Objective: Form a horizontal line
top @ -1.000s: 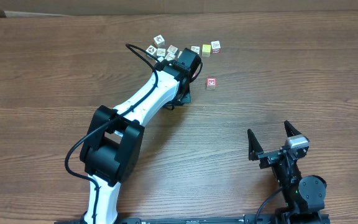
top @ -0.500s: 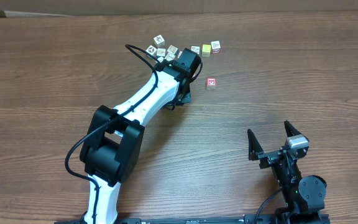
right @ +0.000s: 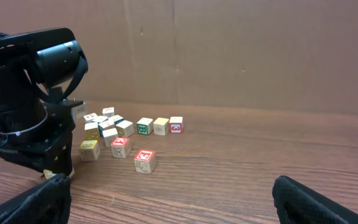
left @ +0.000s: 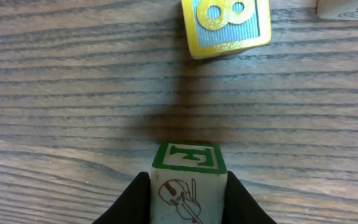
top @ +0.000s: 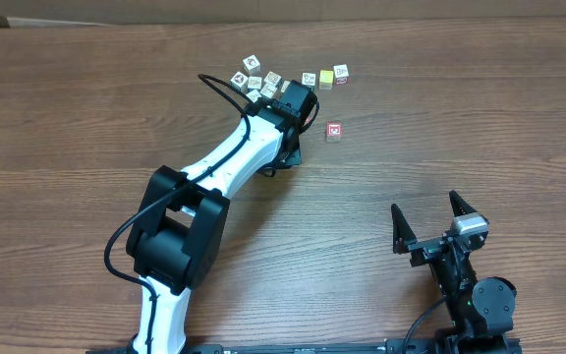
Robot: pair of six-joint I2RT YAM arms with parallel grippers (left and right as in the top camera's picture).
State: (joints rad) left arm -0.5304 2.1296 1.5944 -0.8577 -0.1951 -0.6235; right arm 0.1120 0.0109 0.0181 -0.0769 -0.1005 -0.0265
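At the back a short row holds a cream cube (top: 309,78), a pale yellow cube (top: 326,77) and a whitish red-trimmed cube (top: 341,72). The row also shows in the right wrist view (right: 161,126). A red-faced cube (top: 334,130) stands alone in front of the row and shows in the right wrist view (right: 145,160). My left gripper (top: 288,153) is low over the table left of it. It (left: 188,190) is shut on a green-topped cube with a violin drawing (left: 188,157). A yellow-edged cube with a blue face (left: 225,23) lies just ahead. My right gripper (top: 428,222) is open and empty near the front.
A loose cluster of similar cubes (top: 254,79) lies left of the row, beside the left wrist, and shows in the right wrist view (right: 106,126). Another red-topped cube (right: 120,146) and a yellow cube (right: 89,149) sit close to the left gripper. A cardboard wall (right: 260,50) backs the table.
The left arm has shifted very slightly downward. The cubes and the right arm have not moved.
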